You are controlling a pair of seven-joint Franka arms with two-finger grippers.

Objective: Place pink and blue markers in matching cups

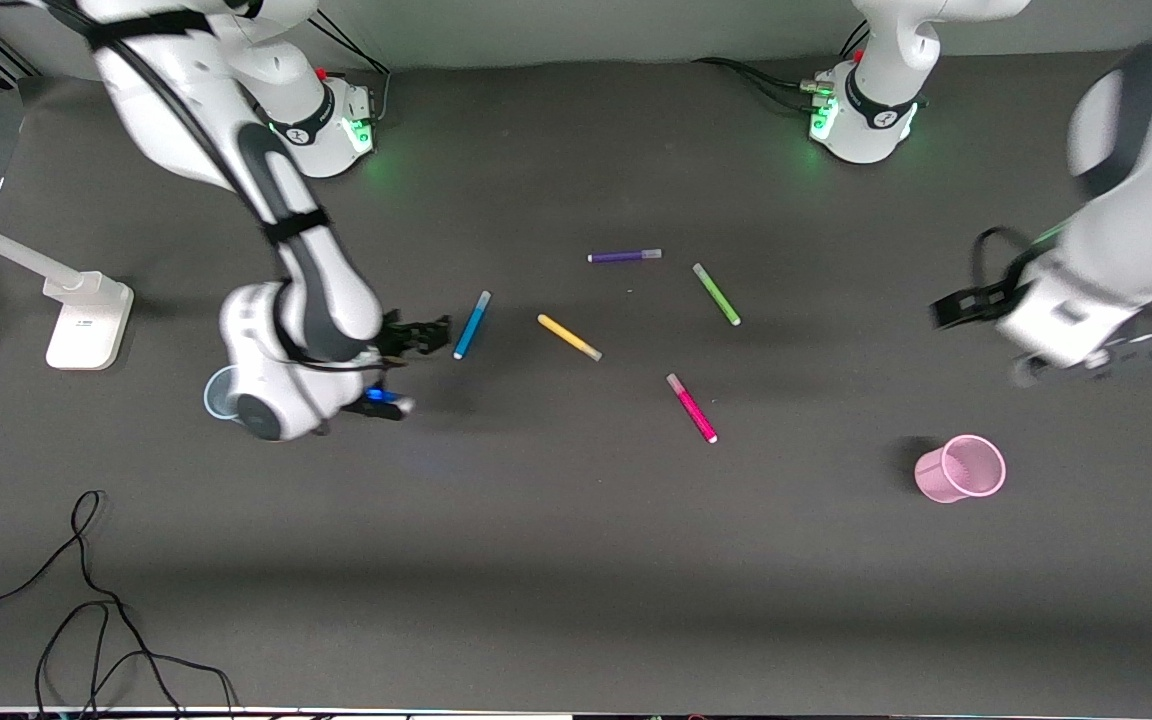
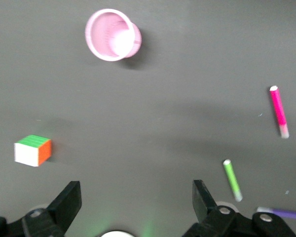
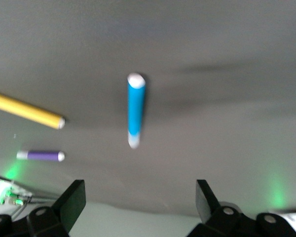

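The blue marker (image 1: 471,325) lies on the dark table; it also shows in the right wrist view (image 3: 135,109). My right gripper (image 1: 423,335) (image 3: 138,197) is open and empty beside it, toward the right arm's end. The pale blue cup (image 1: 219,392) is mostly hidden under the right arm. The pink marker (image 1: 691,408) (image 2: 279,111) lies near the table's middle. The pink ribbed cup (image 1: 961,468) (image 2: 112,34) stands upright toward the left arm's end. My left gripper (image 1: 966,303) (image 2: 136,197) is open and empty over bare table, apart from the pink cup.
A yellow marker (image 1: 569,337), a green marker (image 1: 716,294) and a purple marker (image 1: 624,256) lie around the middle. A colour cube (image 2: 33,150) sits on the table in the left wrist view. A white stand (image 1: 86,320) and loose cables (image 1: 86,620) are at the right arm's end.
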